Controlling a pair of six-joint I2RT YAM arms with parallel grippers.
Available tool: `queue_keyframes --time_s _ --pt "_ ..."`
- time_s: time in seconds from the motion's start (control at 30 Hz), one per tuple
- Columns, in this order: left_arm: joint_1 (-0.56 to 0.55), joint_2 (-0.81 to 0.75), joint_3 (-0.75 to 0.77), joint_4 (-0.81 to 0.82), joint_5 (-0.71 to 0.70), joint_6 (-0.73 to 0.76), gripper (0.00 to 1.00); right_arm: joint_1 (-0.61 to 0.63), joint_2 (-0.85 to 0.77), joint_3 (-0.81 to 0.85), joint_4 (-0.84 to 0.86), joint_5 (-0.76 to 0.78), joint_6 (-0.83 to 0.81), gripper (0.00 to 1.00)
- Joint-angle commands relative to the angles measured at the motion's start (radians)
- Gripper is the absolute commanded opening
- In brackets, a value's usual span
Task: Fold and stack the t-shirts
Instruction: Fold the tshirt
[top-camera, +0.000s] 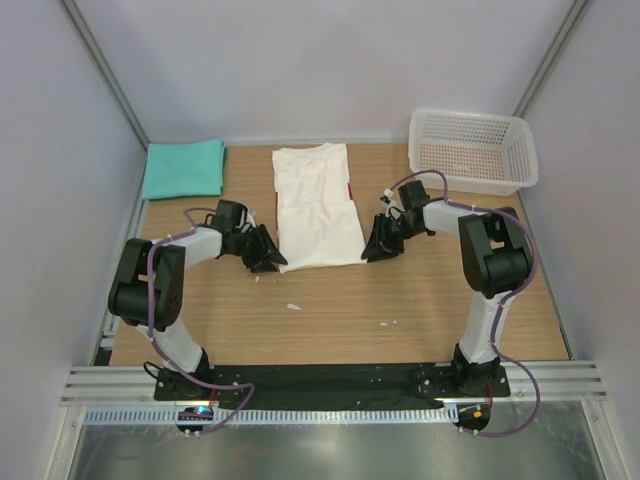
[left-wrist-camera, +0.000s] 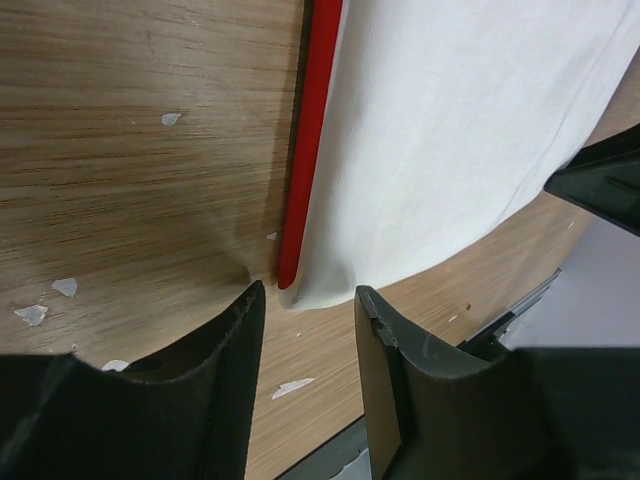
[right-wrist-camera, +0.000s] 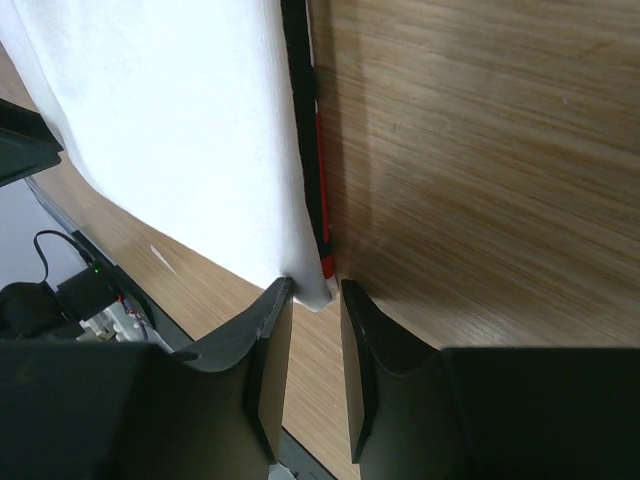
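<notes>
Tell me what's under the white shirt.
Under the white shirt, a red strip peeks out along its side edges, lying on the table. The rest of the red, and anything else beneath, is covered by the cloth.

Robotics lab test cell, white panel walls (top-camera: 330, 60) around left arm (top-camera: 150, 285) and right arm (top-camera: 490, 255), wooden tabletop (top-camera: 330, 300) beneath, aluminium rail (top-camera: 570, 380) and slotted cable duct (top-camera: 330, 415) at their bases.

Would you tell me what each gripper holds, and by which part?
Left gripper: nothing, jaws open around a near corner of the white shirt. Right gripper: jaws astride its other near corner; a grip cannot be told.
</notes>
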Motion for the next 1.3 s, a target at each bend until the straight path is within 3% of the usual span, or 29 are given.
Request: queue_keyframes --time_s 0.0,0.13,0.2,0.27,0.3,0.47,0.63,0.67,0.7,0.73,0.8,0.83,0.93,1.03,1.13,1.27 --pt "0.009 -0.002 0.039 -0.031 -0.015 0.022 0.43 0.006 0.012 0.031 0.027 -0.015 0.004 0.31" --pt "0.008 0.026 0.052 -0.006 0.025 0.014 0.43 0.017 0.009 0.026 0.029 -0.019 0.013 0.31" --pt "0.009 0.052 0.055 -0.005 0.033 0.014 0.23 0.019 0.009 0.020 0.034 -0.022 0.018 0.30" --pt "0.011 0.087 0.059 -0.011 0.042 0.011 0.00 0.020 0.012 0.014 0.034 -0.012 0.023 0.09" --pt "0.014 0.097 0.056 -0.023 0.031 0.012 0.00 0.020 0.010 0.011 0.024 0.026 0.023 0.01" --pt "0.014 0.029 -0.052 -0.097 -0.030 0.025 0.00 0.023 -0.082 -0.142 -0.014 0.106 0.058 0.01" --pt "0.014 -0.093 -0.163 -0.119 0.034 0.003 0.00 0.025 -0.223 -0.293 -0.032 0.096 0.067 0.02" --pt "0.012 -0.104 -0.165 -0.138 0.037 0.009 0.23 0.025 -0.234 -0.297 -0.049 0.111 0.058 0.12" --pt "0.012 -0.122 -0.156 -0.155 0.034 0.017 0.35 0.025 -0.243 -0.288 -0.063 0.120 0.037 0.40" --pt "0.012 -0.153 -0.143 -0.185 0.034 0.041 0.45 0.023 -0.264 -0.276 -0.071 0.138 0.032 0.51" --pt "0.014 -0.182 -0.067 -0.225 0.015 0.071 0.51 0.014 -0.261 -0.198 -0.089 0.180 0.011 0.65" --pt "0.014 -0.192 -0.032 -0.235 0.001 0.089 0.54 0.008 -0.219 -0.158 -0.095 0.182 0.000 0.66" --pt "0.026 -0.138 0.121 -0.244 -0.019 0.147 0.56 -0.012 -0.074 0.088 -0.129 0.175 -0.034 0.66" --pt "0.031 0.030 0.292 -0.232 0.007 0.198 0.50 -0.020 0.033 0.254 -0.143 0.179 -0.046 0.63" --pt "0.032 0.187 0.401 -0.225 0.005 0.233 0.38 -0.023 0.139 0.333 -0.147 0.154 -0.037 0.55" --pt "0.034 0.288 0.506 -0.230 0.016 0.241 0.40 -0.024 0.191 0.381 -0.138 0.114 -0.020 0.45"
